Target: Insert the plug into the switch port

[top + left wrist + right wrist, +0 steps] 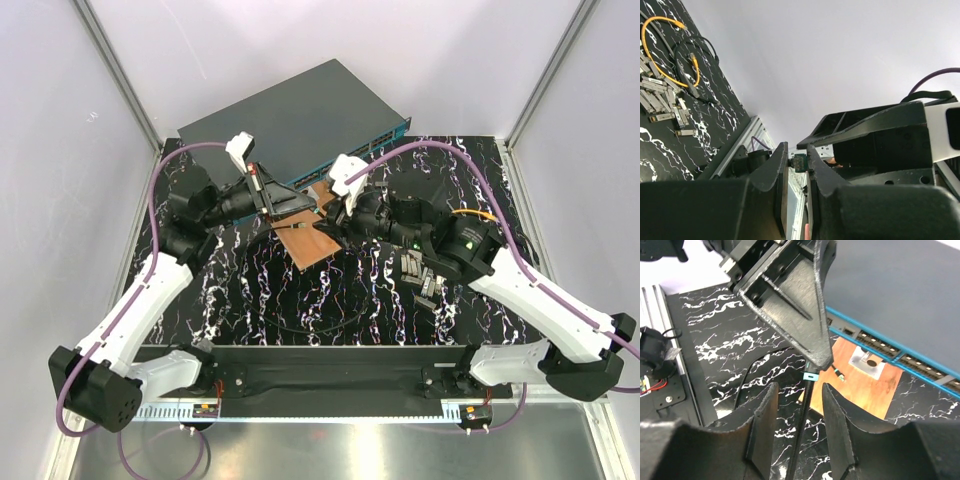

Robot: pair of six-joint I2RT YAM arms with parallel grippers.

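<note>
The switch (300, 110), dark grey on top with a teal front edge of ports (875, 340), lies at the back of the table. My left gripper (283, 205) is shut on the small teal plug (800, 163), held at its fingertips above the wooden board (310, 245), short of the ports. The plug's teal end (811, 375) shows under the left finger (800, 305), and its black cable (802, 430) hangs down from it. My right gripper (799, 390) is open, its jaws on either side of that cable without touching it.
The wooden board (865, 385) lies against the switch front and carries a small metal block (867, 362) and a loose connector (838, 374). Several metal modules (420, 275) and an orange cable (470, 212) lie at the right. A black cable loop (320, 320) lies near the front.
</note>
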